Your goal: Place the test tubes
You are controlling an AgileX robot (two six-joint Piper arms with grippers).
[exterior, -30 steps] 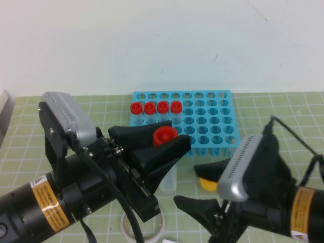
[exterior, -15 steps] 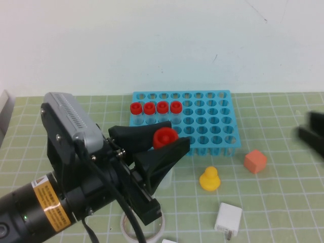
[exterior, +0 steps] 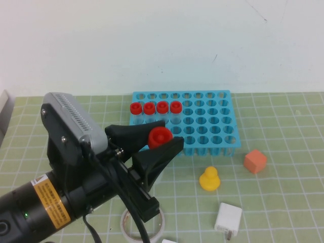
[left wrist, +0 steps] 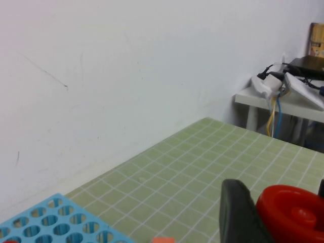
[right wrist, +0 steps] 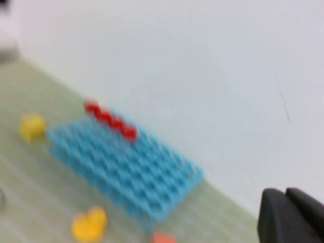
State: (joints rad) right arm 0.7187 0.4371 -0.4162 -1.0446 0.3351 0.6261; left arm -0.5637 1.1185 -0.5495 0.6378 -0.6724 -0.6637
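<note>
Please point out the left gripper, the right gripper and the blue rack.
left gripper (exterior: 171, 135), high view, front left: midway between its fingertips, which grip the red-capped tube (exterior: 160, 137).
right gripper (right wrist: 286, 196), right wrist view only: midway between its shut fingertips.
blue rack (exterior: 212, 126), high view: bare holes of its right half.

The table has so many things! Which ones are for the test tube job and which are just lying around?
For the job: blue rack; four red-capped tubes in it; fifth tube held by the left gripper before the rack; right gripper, shut, outside the high view.
Just lying about: yellow toy, orange cube, white charger, tape ring.
</note>
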